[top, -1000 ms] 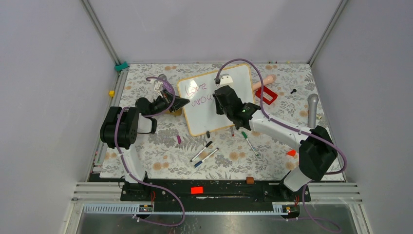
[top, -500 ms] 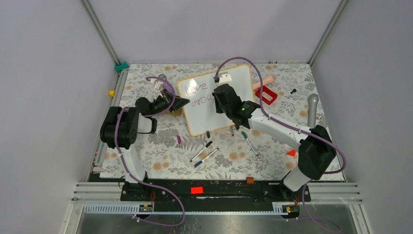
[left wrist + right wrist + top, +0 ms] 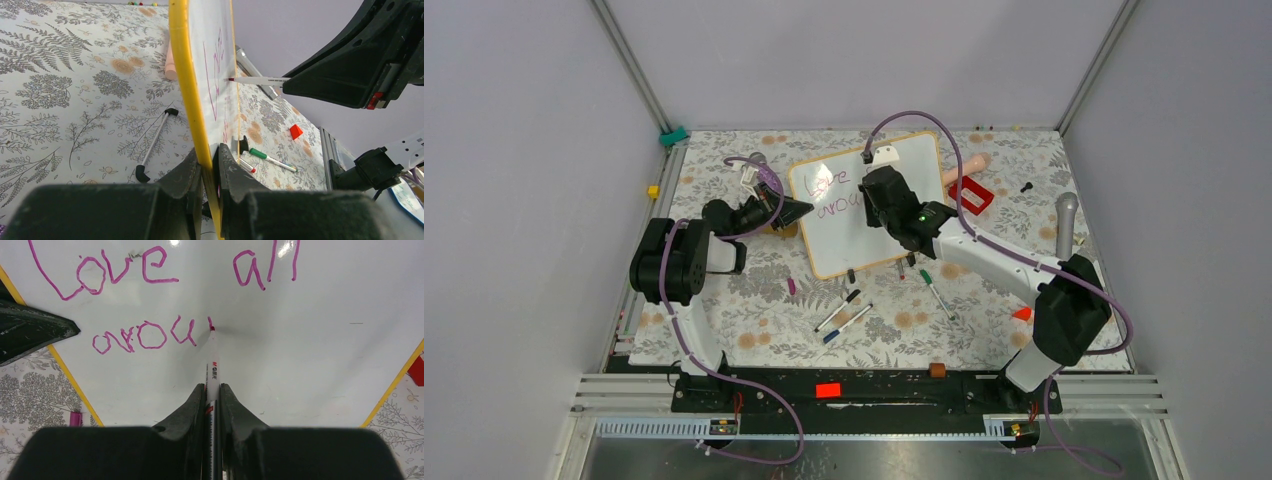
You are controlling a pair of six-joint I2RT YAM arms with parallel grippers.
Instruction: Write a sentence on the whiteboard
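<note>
Purplish-pink sentence [image 3: 150, 335] so far reads "Love all" on the top line and "arou" plus one short extra stroke on the second, all in loopy handwriting on the whiteboard [image 3: 854, 240]. The whiteboard sits toward the far middle of the flowery tabletop [image 3: 724, 310], turned at an angle, with its glossy white face showing to the overhead camera. The right gripper [image 3: 212, 390] is right over the board's face, fingers closed tight on a white marker [image 3: 212, 360] that sticks out straight ahead of it. The marker's tip is touching the board at the foot of that short stroke, just right of the "u", so the writing lies directly in front of the gripper and a bit to its left. The left gripper [image 3: 206, 157] is on the other side, clamped shut on the board's yellow-ish frame [image 3: 182, 60] at the left edge, one finger on each face. From its wrist camera the board is seen edge-on, with the marker tip meeting the written side. A green-capped pen [image 3: 936, 293] and two more pens [image 3: 844, 310] lie loose on the tabletop near the board's near edge.
</note>
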